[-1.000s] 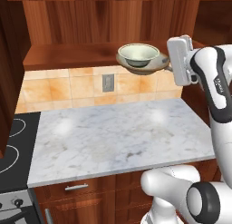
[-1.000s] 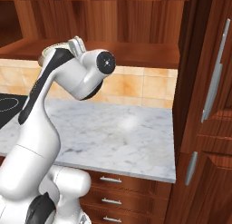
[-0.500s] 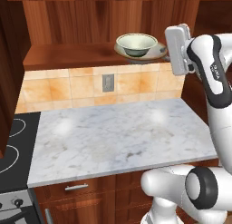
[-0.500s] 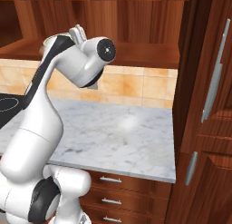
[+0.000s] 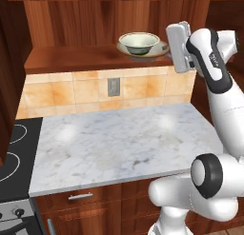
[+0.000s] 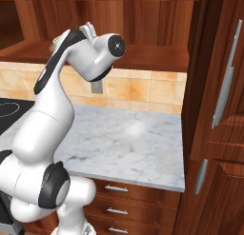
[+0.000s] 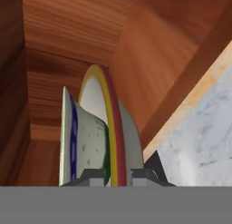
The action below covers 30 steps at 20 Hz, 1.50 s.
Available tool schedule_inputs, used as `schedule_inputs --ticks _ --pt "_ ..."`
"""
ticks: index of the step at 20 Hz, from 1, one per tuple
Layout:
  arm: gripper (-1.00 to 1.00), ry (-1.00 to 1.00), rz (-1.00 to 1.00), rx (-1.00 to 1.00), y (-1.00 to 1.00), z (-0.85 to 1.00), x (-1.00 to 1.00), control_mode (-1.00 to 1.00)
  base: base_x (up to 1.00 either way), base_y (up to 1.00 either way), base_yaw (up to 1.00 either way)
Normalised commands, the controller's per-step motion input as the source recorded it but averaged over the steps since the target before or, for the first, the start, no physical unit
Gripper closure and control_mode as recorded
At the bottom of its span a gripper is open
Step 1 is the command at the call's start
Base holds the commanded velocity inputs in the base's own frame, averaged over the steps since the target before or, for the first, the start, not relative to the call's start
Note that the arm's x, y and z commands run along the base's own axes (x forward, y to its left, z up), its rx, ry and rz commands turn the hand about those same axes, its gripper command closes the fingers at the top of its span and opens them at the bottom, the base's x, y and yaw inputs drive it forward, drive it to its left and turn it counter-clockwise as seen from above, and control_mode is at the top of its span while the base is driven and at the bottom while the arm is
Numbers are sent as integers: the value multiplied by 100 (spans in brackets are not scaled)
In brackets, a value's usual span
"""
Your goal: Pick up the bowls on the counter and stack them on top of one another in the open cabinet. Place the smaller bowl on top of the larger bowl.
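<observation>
A home kitchen: a marble counter (image 5: 119,143) runs over wooden drawers (image 6: 124,200), a black stovetop (image 5: 12,158) sits beside it, a tiled backsplash (image 5: 95,89) carries an outlet (image 5: 113,87), and a wood cabinet (image 5: 76,20) hangs above.

two bowls (image 5: 139,43), one cabinet (image 5: 86,58), one counter (image 5: 119,143), one stovetop (image 5: 12,153)

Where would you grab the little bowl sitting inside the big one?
By its thin rim on the right, from the open cabinet front. The smaller bowl stands upright inside the larger bowl, so its rim and much of its body stick up clear. The gripper looks shut on the larger bowl's rim now.
</observation>
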Motion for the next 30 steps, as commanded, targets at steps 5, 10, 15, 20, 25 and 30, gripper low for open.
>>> schedule_inputs --ticks 5,10,15,20,25,30 --pt "100 0 0 2 0 0 55 -100 0 0 0" --pt "100 0 0 2 0 0 53 -100 0 0 0" --pt "100 0 0 1 0 0 52 -100 0 0 0" --pt "100 0 0 0 0 0 52 -100 0 0 0" --pt "100 0 0 0 0 0 50 -100 0 0 0" --pt "100 0 0 0 0 0 45 -100 0 0 0"
